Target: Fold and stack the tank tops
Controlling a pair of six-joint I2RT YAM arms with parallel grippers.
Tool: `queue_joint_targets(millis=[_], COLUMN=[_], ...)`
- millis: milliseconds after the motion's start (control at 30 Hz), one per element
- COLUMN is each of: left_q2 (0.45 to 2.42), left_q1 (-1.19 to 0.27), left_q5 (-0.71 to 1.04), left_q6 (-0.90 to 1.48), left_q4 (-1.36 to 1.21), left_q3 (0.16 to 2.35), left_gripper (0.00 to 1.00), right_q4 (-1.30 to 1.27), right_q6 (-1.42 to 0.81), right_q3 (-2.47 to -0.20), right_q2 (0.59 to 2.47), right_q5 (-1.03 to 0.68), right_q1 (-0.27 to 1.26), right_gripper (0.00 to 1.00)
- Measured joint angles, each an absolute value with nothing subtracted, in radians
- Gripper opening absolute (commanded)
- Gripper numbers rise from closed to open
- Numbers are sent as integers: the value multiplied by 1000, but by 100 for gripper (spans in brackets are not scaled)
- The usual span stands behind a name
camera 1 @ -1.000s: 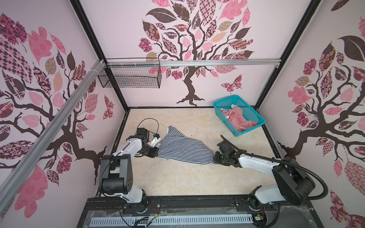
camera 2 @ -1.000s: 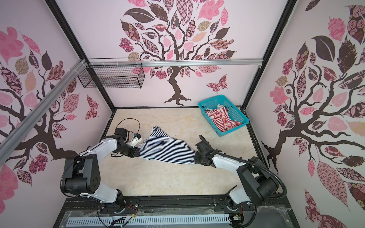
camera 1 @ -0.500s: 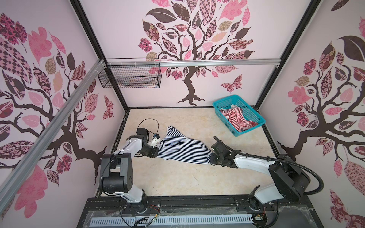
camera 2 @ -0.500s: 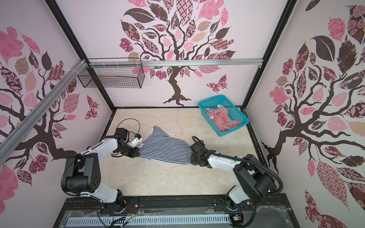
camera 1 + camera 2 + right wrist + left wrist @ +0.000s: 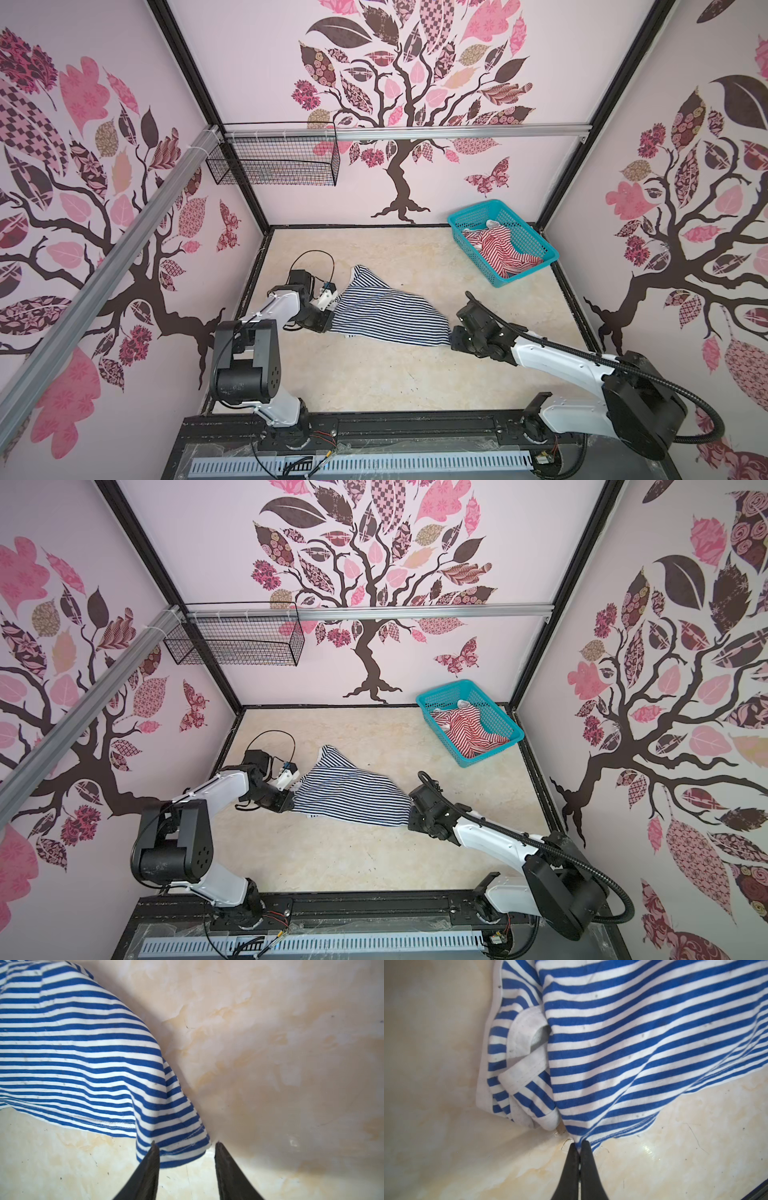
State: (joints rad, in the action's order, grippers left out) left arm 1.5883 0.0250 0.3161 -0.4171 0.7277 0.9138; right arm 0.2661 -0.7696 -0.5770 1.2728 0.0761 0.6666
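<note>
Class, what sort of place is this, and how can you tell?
Probably a robot test booth: two robot arms on a base rail, decal-covered panel walls, a navy-and-white tank top for folding.

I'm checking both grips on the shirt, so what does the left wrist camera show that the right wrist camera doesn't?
Only the left wrist view: the left gripper shut on an edge of the navy-and-white striped cloth tank top, with its white-edged straps bunched nearby. Only the right wrist view: the right gripper open, jaws standing either side of a hemmed corner. Both: that same top spread over the beige marbled tabletop.
</note>
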Motion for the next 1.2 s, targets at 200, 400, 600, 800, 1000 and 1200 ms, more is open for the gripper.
queue_joint_targets(millis=[200, 400, 600, 800, 1000, 1200], left_q2=[1588, 1588, 1588, 1588, 1588, 1588], left_q1=[25, 26, 27, 27, 27, 27], left_q5=[316, 316, 318, 319, 324, 327], left_q6=[-418, -419, -420, -420, -420, -421], left_q4=[727, 727, 727, 727, 727, 728], left_q3=[914, 914, 914, 914, 914, 914], left_gripper=[0, 0, 0, 0, 0, 0], right_q4=[303, 310, 276, 241, 223, 240], right_q6=[-783, -788, -792, -794, -791, -775], right_q3=[-577, -577, -580, -583, -613, -676], right_q2=[1304, 1304, 1357, 1375, 1419, 1504], right_q5=[121, 151, 144, 134, 137, 236], right_q1=[667, 667, 667, 667, 670, 747], right_gripper=[41, 39, 40, 40, 39, 38])
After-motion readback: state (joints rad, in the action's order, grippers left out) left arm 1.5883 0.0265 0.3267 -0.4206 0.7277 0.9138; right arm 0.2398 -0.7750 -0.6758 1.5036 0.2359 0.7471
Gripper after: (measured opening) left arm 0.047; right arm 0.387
